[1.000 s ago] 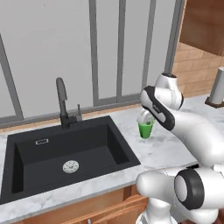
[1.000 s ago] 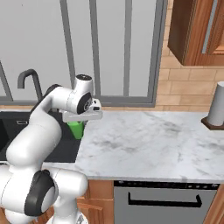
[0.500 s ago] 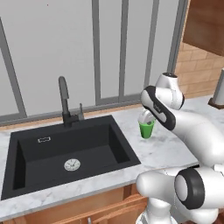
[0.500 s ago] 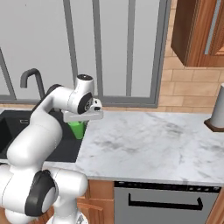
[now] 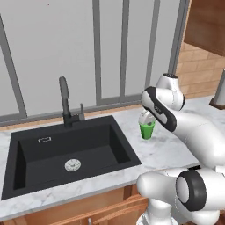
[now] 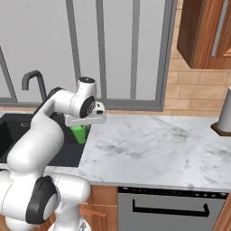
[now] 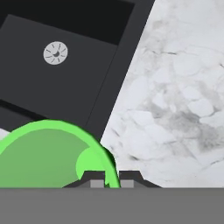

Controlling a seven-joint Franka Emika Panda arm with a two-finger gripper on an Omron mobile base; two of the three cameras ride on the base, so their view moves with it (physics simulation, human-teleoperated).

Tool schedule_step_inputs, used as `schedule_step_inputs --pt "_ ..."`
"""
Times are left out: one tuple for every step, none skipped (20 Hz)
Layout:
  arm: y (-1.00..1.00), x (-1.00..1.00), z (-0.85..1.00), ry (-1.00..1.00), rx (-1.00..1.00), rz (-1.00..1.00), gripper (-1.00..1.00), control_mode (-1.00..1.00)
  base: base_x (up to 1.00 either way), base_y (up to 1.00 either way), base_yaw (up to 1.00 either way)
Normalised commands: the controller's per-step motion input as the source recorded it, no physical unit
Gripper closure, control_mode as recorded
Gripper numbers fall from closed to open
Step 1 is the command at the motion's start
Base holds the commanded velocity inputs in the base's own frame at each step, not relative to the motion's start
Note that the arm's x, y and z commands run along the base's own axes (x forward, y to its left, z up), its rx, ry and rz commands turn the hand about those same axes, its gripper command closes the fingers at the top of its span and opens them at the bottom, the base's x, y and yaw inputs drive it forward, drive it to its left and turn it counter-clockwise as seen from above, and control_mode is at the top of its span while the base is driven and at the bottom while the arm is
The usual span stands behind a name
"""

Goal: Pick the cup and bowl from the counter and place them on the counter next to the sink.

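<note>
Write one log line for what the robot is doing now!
hand: shut on cup rim | cup: held above counter beside sink

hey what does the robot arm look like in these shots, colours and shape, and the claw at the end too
The arm is glossy white, built of thick rounded segments with dark grey to black rings and round caps at the joints. No loose cables show. The hand is a flat pale block. The claw ends in two small dark fingertips with lighter grey pads.
</note>
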Motion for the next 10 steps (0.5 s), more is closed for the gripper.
schedule_step_inputs --pt "0.0 0.0 0.0 0.0 0.0 0.0 1.0 1.0 0.0 0.0 0.0" --pt "0.0 0.0 0.0 0.0 0.0 0.0 1.0 1.0 0.0 0.0 0.0" --pt "0.0 0.0 0.0 0.0 0.0 0.0 1.0 1.0 0.0 0.0 0.0" --pt "0.0 0.0 0.0 0.0 0.0 0.0 1.0 -1.0 0.0 0.0 0.0" --pt "0.0 0.0 0.0 0.0 0.0 0.0 1.0 -1.0 0.0 0.0 0.0" --pt "0.0 0.0 0.0 0.0 0.0 0.0 1.0 -1.0 0.0 0.0 0.0" --pt "0.0 0.0 0.0 0.0 0.0 0.0 1.0 -1.0 0.0 0.0 0.0" --pt "0.0 0.0 -0.03 0.06 0.0 0.0 1.0 -1.0 0.0 0.0 0.0" --pt "-0.01 0.0 -0.16 0.14 0.0 -0.01 1.0 -1.0 0.0 0.0 0.0" --pt "0.0 0.0 -0.29 0.25 0.0 -0.03 1.0 -1.0 0.0 0.0 0.0"
